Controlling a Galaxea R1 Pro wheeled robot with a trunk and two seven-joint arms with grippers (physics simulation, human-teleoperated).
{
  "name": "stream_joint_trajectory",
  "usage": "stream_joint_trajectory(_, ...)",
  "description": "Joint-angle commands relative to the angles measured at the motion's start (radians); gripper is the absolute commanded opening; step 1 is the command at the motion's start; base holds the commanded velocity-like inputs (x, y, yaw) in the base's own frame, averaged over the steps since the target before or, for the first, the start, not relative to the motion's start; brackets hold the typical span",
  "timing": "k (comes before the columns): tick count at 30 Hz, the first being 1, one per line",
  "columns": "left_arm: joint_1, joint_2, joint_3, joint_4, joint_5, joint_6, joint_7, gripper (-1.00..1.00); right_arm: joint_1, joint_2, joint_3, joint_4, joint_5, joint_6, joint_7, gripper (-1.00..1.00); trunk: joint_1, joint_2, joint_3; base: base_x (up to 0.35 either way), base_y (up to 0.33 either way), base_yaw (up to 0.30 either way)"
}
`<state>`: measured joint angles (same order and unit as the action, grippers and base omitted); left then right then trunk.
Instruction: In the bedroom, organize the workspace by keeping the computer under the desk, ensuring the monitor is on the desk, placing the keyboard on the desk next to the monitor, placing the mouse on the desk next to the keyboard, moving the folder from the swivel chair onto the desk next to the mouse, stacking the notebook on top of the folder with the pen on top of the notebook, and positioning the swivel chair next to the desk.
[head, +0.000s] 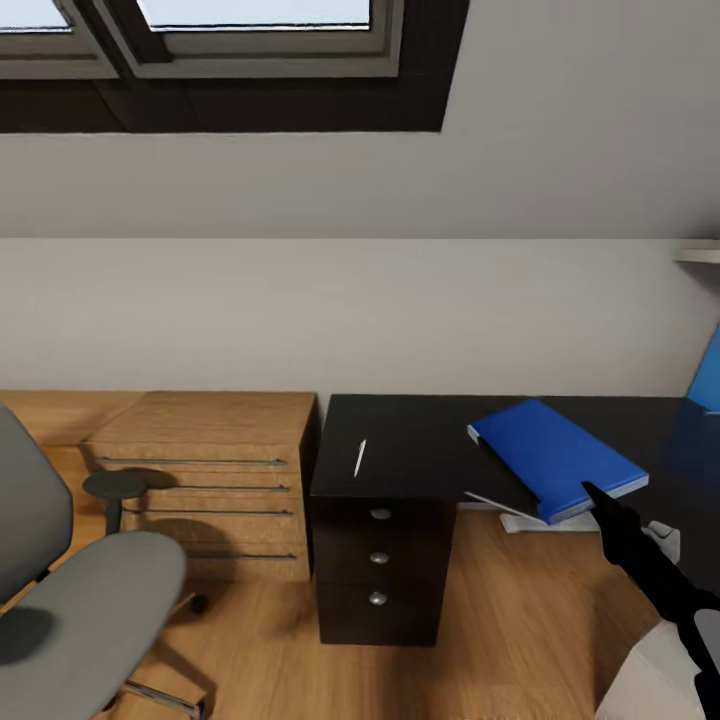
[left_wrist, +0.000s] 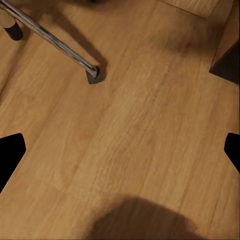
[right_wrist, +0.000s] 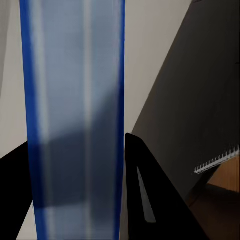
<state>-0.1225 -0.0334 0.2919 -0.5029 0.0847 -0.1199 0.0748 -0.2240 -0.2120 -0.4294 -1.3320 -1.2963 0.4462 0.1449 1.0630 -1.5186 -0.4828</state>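
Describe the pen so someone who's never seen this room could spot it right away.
Find the black desk under the sloped wall. Near its left end, above the drawer unit, lies the pen: a thin pale stick, far smaller than the blue folder to its right.

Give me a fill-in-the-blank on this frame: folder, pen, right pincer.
1. The right pincer is shut on the ___ folder.
2. The pen lies on the black ___ unit.
3. In the right wrist view, the notebook shows a ___ binding at its edge.
4. The swivel chair has a ___ seat.

Missing words: blue; drawer; spiral; grey
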Motion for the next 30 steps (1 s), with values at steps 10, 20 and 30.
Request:
stream_joint_trajectory(10, 0.0, -0.002, 0.001, 0.0, 0.009, -0.003, 0.0, 1.0, -0.001, 0.0, -0.002, 0.001, -0.005, 0.006, 0.001, -1.0, 0.0, -0.001, -0.001, 0.0, 0.0, -0.3)
stream_joint_trajectory(20, 0.0, -0.003, 0.001, 0.0, 0.009, -0.003, 0.0, 1.0, -0.001, 0.0, -0.002, 0.001, -0.005, 0.006, 0.002, -1.0, 0.0, -0.001, -0.001, 0.0, 0.0, -0.3)
stream_joint_trajectory(30, 0.0, -0.003, 0.001, 0.0, 0.009, -0.003, 0.0, 1.0, -0.002, 0.001, 0.0, 0.025, -0.007, -0.013, 0.007, -1.0, 0.0, -0.001, -0.001, 0.0, 0.0, -0.278)
